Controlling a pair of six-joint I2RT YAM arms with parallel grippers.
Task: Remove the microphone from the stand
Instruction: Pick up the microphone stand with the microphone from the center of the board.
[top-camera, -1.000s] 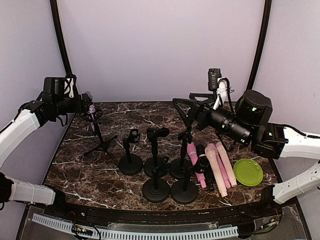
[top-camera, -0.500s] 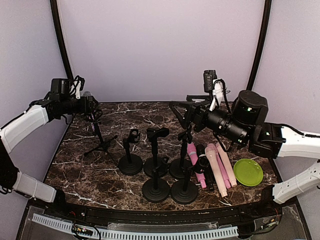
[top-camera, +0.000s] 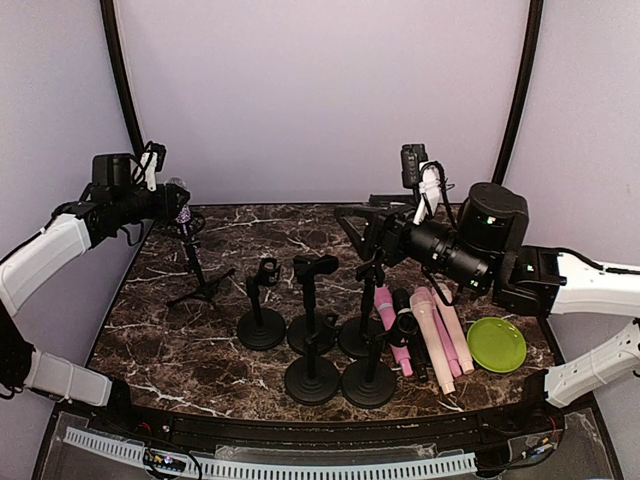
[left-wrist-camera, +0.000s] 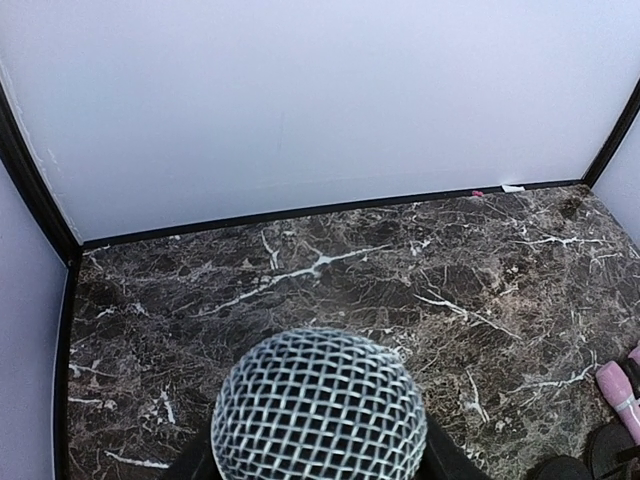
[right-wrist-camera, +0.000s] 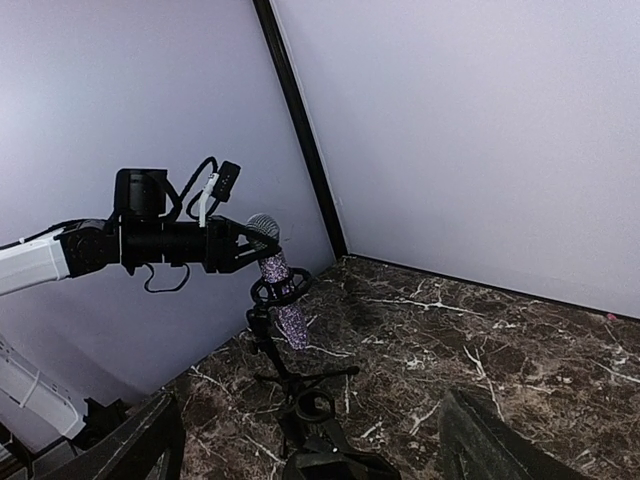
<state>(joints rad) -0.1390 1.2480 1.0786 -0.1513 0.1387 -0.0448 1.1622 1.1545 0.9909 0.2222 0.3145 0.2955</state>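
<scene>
Near the far left corner of the desk (top-camera: 150, 340), the microphone (right-wrist-camera: 277, 270) sits tilted in the clip of a tripod stand (top-camera: 200, 288), its mesh head uppermost. From the left edge the left gripper (right-wrist-camera: 252, 242) reaches in level, its jaws on either side of the microphone just under the head; whether they press on it cannot be told. Above the desk's middle hovers the right gripper (top-camera: 366, 224), jaws released wide and holding nothing, well apart from the tripod stand.
</scene>
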